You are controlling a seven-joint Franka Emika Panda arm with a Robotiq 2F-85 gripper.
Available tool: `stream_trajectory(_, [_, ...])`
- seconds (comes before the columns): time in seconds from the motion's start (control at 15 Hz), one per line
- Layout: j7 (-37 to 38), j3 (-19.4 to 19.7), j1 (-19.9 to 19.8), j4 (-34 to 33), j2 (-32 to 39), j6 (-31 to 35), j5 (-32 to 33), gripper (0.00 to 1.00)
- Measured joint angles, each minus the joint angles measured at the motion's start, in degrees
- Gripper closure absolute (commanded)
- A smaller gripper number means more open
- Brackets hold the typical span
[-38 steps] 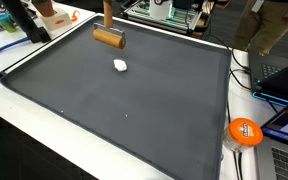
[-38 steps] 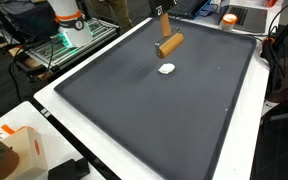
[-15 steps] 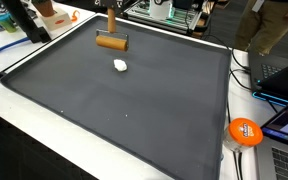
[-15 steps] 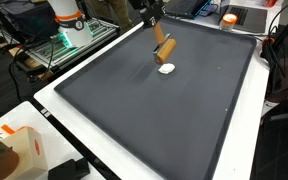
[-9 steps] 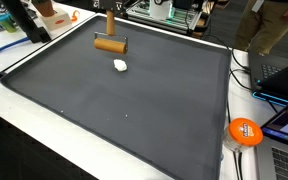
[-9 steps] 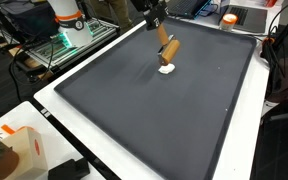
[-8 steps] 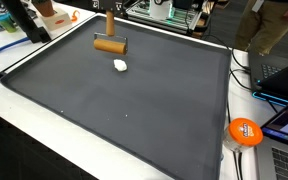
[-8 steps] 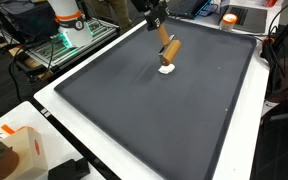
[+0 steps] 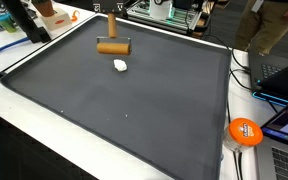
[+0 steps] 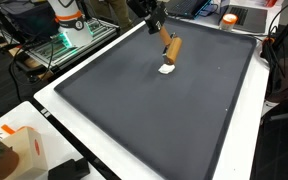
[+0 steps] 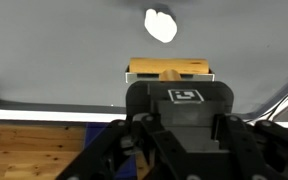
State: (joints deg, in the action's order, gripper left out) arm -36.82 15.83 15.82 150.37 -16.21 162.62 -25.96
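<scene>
Only in both exterior views is the clamped roller handle (image 10: pixel 164 36) plainly seen.

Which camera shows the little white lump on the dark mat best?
The wrist view: the white lump looks biggest there, its whole outline clear against the mat, just beyond the wooden tool. In both exterior views the lump is smaller but still plainly seen near the tool.

Pincer (image 10: pixel 158 22) clamped on the handle of a wooden roller (image 10: pixel 172 46), roller tilted over the far part of the dark mat (image 10: pixel 144 110). White lump (image 10: pixel 167 68) on mat, just beside roller's lower end. Orange disc (image 10: pixel 229 18) at far corner. White counter (image 10: pixel 84 137) rims the mat.
</scene>
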Motion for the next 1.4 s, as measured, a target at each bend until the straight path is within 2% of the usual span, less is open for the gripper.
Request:
stream_trajectory(0.33, [-9.47,5.53,1.51,0.41,-0.14,0.00,-5.63,0.78])
stream_trajectory(0.53, [-13.24,6.78,1.76,0.90,-0.04,-0.01,-5.78,0.78])
stream_trajectory(0.6, [-14.32,7.17,2.05,1.16,-0.04,-0.01,-6.03,0.53])
stream_trajectory(0.73, [-15.26,7.97,2.56,1.33,-0.02,-0.44,-6.73,0.53])
stream_trajectory(0.8, [-15.34,8.17,2.67,1.33,-0.02,-0.55,-6.79,0.78])
stream_trajectory(1.13, [-15.32,8.04,3.19,1.32,0.24,-0.05,-6.80,0.78])
stream_trajectory(1.4, [-15.38,7.81,5.28,1.31,0.26,1.84,-7.15,0.78])
